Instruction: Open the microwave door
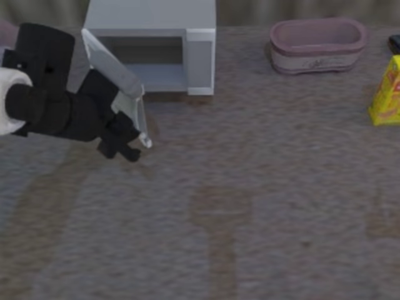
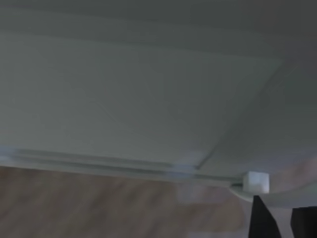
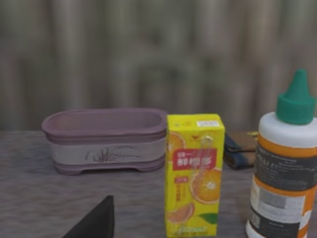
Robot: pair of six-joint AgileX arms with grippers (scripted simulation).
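The white-grey microwave [image 1: 200, 59] stands at the back of the table, left of centre, and its grey interior [image 1: 147, 59] is showing. The microwave door [image 1: 112, 65] is swung out toward the front left, hinged at the microwave's left side. My left gripper [image 1: 128, 145] is at the door's free edge, shut on the white handle bar [image 1: 142, 122]. In the left wrist view the door's window [image 2: 129, 99] fills the picture, and the handle's end block [image 2: 257, 181] sits just beyond my dark fingertips [image 2: 265, 220]. My right arm is outside the top view; a dark part of my right gripper [image 3: 96, 223] shows in its own view.
A pink oval tub [image 1: 317, 45] stands at the back right. A yellow juice carton [image 1: 386, 94] is at the right edge, with a dark flat object [image 1: 395, 42] behind it. The right wrist view also shows a white bottle with a green cap [image 3: 285, 168].
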